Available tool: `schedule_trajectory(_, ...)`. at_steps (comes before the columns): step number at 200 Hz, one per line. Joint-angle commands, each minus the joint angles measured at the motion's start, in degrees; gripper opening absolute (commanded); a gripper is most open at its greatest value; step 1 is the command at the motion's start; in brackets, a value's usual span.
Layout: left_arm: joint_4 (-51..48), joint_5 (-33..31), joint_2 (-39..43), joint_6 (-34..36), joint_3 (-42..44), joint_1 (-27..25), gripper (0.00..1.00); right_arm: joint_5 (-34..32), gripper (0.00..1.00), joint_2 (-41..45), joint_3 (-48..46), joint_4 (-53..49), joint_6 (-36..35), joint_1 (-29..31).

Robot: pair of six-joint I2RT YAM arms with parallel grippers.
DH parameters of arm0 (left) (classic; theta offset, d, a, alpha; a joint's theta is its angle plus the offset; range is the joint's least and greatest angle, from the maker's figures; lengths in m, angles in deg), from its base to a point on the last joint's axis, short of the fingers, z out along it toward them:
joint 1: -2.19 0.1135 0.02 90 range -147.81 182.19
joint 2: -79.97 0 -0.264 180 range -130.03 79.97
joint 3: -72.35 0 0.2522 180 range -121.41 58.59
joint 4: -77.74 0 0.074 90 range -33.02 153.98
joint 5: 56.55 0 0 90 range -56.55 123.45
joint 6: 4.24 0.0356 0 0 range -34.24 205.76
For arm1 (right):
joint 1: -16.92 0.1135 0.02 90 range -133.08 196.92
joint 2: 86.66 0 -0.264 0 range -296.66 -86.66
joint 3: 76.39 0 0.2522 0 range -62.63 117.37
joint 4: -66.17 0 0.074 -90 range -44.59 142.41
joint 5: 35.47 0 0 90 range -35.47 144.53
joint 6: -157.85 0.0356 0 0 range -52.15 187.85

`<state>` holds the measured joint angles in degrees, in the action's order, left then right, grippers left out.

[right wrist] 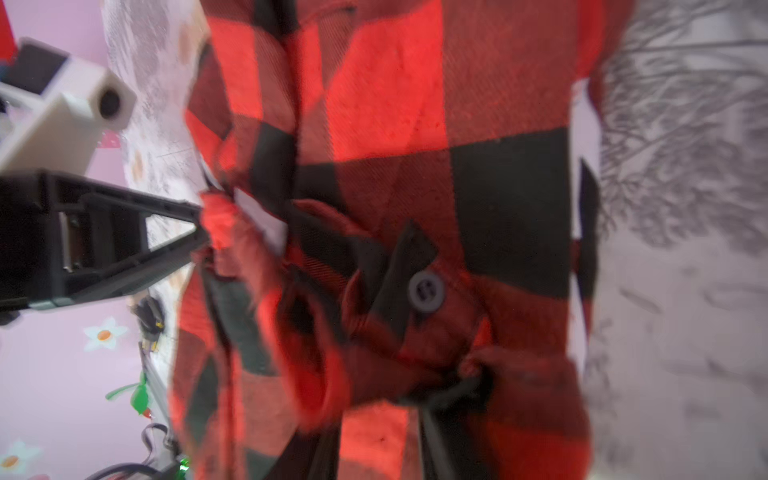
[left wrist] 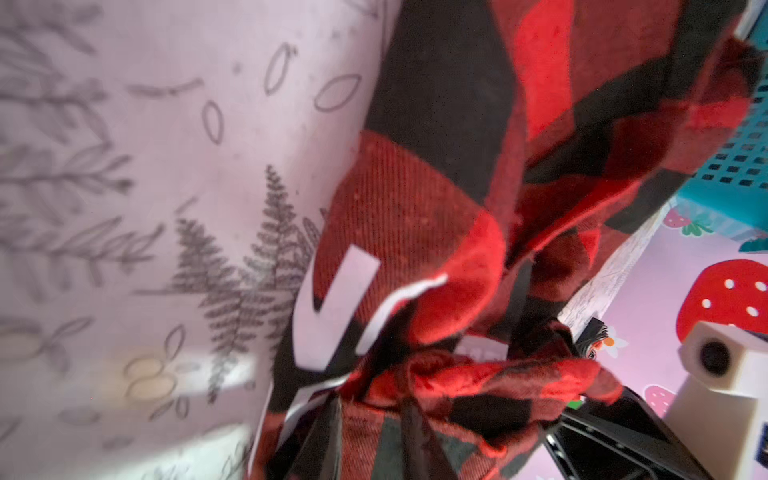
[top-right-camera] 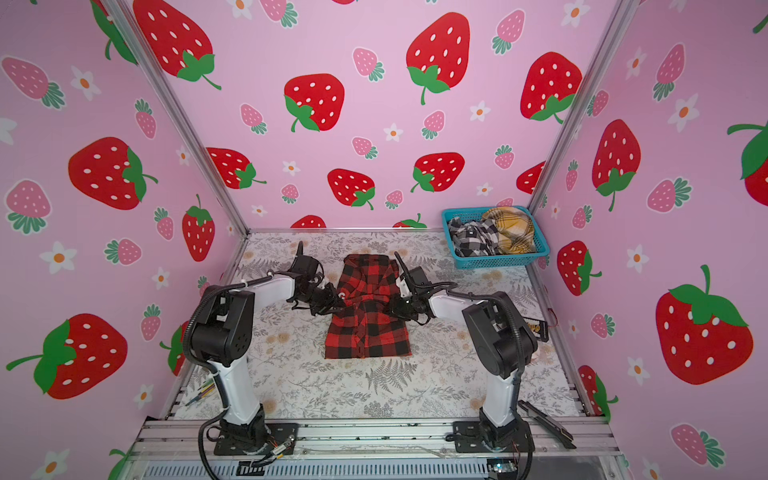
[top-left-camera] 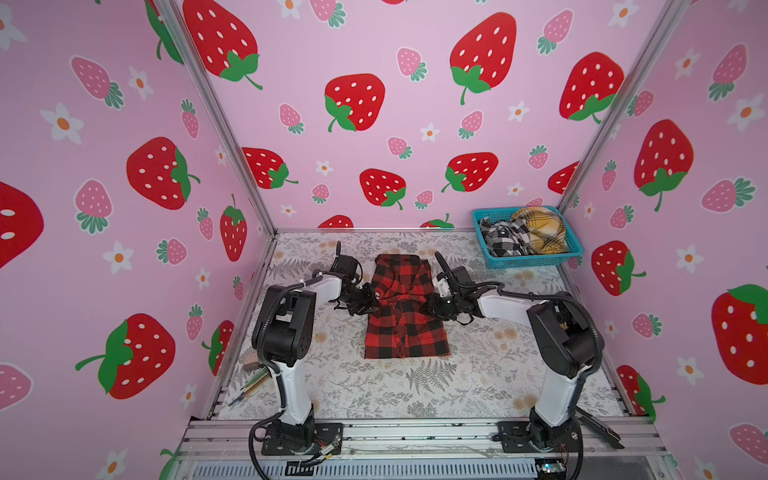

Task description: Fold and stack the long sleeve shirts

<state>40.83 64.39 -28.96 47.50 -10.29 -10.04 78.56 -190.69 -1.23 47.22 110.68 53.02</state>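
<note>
The red-and-black shirt (top-left-camera: 405, 328) is laid mid-frame, near hem flat. At its bunched waist the left gripper (top-left-camera: 368, 305) and right gripper (top-left-camera: 428, 309) are sunk in (both parted); cloth snagged there could be dragged, undoing the fold.

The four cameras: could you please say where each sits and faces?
Both top views: high in front, looking down toward the back wall; left arm, right arm, red shirt, basket show.
Left wrist: on left arm, looking along left gripper onto red shirt; own fingers show.
Right wrist: on right arm, looking along right gripper onto red shirt; own fingers show.
Shared: all show the red shirt; wrist views catch the opposite gripper.
</note>
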Motion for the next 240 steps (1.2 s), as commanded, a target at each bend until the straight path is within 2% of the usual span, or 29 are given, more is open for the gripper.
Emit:
schedule_trajectory(1, -5.46, -3.64, 11.0, 2.73, 0.38, -0.08, 0.32, -7.04, 0.51, 9.43, 1.01, -7.16, -3.25, 0.99)
schedule_trajectory(21, -6.99, -4.49, 20.43, 4.92, 3.32, -0.16, 0.37, -8.56, 0.55, 15.09, -1.0, -7.96, -5.03, 1.17)
schedule_trajectory(33, -7.3, -3.29, 24.58, 5.09, 5.36, -0.07, 0.37, -6.87, 0.52, 15.51, -0.73, -7.78, -6.07, 1.16)
schedule_trajectory(49, -6.65, 0.12, 26.93, 4.07, 7.74, -0.45, 0.31, -5.83, 0.42, 12.91, 1.46, -8.0, -7.47, 1.07)
schedule_trajectory(74, -4.69, 3.01, 25.46, 1.49, 12.14, -2.82, 0.18, -5.28, 0.3, 6.41, 5.48, -6.54, -8.35, 0.84)
schedule_trajectory(98, 0.67, 4.45, 24.12, -1.72, 17.69, -3.76, 0.12, -5.19, 0.25, -0.98, 10.31, -6.74, -9.03, 0.74)
schedule_trajectory(125, 1.42, 5.65, 18.45, -1.56, 18.66, -3.86, 0.07, -6.92, 0.22, -7.75, 13.41, -6.86, -9.2, -0.53)
schedule_trajectory(127, 1.4, 5.7, 18.08, -1.6, 18.73, -3.86, 0.03, -6.92, 0.22, -8.23, 13.57, -6.85, -9.29, -0.62)
schedule_trajectory(132, 1.34, 5.55, 17.23, -1.49, 18.88, -3.86, 0.01, -7.26, 0.22, -9.26, 14.07, -6.84, -9.33, -0.82)
schedule_trajectory(155, 1.24, 4.24, 14.82, -0.89, 19.96, -3.86, 0.0, -6.15, 0.21, -13.25, 15.97, -6.98, -9.13, -0.97)
schedule_trajectory(176, 0.12, 4.04, 12.47, 0.65, 20.52, -3.86, 0.0, -5.1, 0.26, -13.51, 16.89, -7.82, -9.13, -0.69)
schedule_trajectory(202, -1.25, 3.71, 14.41, 1.89, 21.18, -3.82, 0.0, -6.33, 0.49, -6.53, 16.82, -9.66, -9.8, -0.5)
schedule_trajectory(210, -1.96, 3.56, 16.59, 2.14, 21.11, -3.84, 0.0, -7.0, 0.51, -3.56, 16.6, -10.59, -10.12, -0.41)
schedule_trajectory(223, -4.29, 2.82, 20.85, 2.7, 20.46, -3.85, 0.05, -9.09, 0.55, 1.67, 15.6, -13.19, -10.31, -0.24)
schedule_trajectory(229, -6.23, 1.76, 22.97, 3.23, 19.78, -3.83, 0.12, -9.87, 0.56, 4.02, 14.7, -14.62, -10.33, -0.17)
schedule_trajectory(240, -9.9, -0.72, 26.82, 4.39, 18.24, -3.79, 0.15, -11.0, 0.56, 8.78, 11.91, -16.86, -10.11, -0.15)
